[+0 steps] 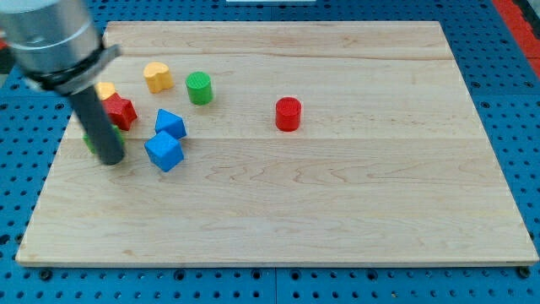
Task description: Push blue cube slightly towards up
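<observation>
The blue cube (164,152) lies on the wooden board (337,211) at the view's left. A second blue block (170,124), of an irregular shape, sits just above it, close to or touching it. My tip (111,160) rests on the board to the left of the blue cube, a small gap away and about level with it. The dark rod rises from the tip toward the view's top left.
A red star block (121,111) and a yellow block (106,89) sit behind the rod. A green block (89,142) is mostly hidden by it. A yellow block (157,77), a green cylinder (199,88) and a red cylinder (288,114) lie farther up and right.
</observation>
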